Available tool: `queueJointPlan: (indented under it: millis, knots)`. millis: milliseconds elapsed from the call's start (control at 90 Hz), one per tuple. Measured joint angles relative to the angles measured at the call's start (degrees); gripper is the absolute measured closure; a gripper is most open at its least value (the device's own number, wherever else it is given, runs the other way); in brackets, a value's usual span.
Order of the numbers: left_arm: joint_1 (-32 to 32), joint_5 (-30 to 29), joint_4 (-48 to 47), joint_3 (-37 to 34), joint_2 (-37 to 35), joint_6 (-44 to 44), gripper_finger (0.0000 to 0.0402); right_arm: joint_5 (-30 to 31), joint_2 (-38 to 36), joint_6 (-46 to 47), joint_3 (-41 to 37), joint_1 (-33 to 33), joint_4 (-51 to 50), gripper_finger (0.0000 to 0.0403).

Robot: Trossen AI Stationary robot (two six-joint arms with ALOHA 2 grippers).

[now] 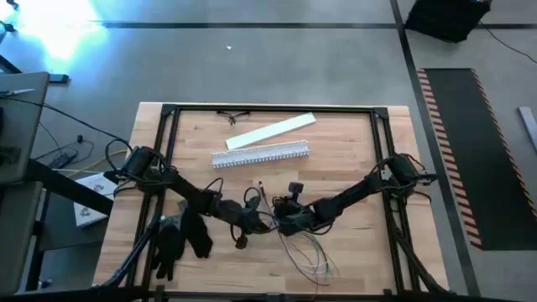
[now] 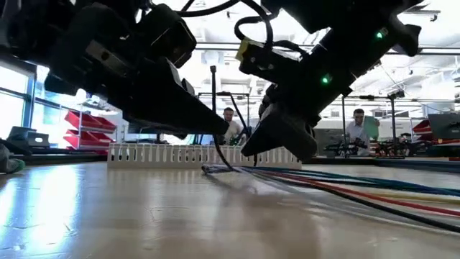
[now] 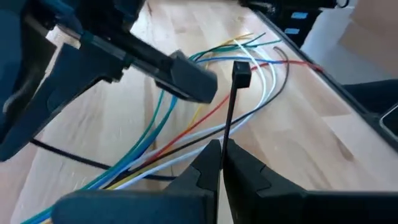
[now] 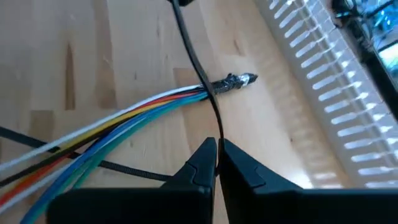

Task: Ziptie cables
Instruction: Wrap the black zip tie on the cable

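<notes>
Bright backlight, glare, blurred foreground

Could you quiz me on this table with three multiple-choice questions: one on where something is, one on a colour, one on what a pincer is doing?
1. Where do the pincers meet?
A. beside the cables
B. on the white slotted channel
C. at the table's far edge

2. What colour is the zip tie?
A. white
B. black
C. red

3. The left pincer is
A. wide open
B. shut on the zip tie
C. holding gloves

Answers:
A: the left pincer and right pincer meet by the cables.
B: the zip tie is black.
B: the fingers pinch its strap.
</notes>
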Motion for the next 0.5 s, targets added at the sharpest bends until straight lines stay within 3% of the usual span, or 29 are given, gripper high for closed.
queueJointPlan:
  millis: [500]
  knots:
    - [5.6,10.7,1.7,0.0,0.0,-10.8,0.0402,2.9,0.0,-4.6,0.0,0.9,0.5,0.0403]
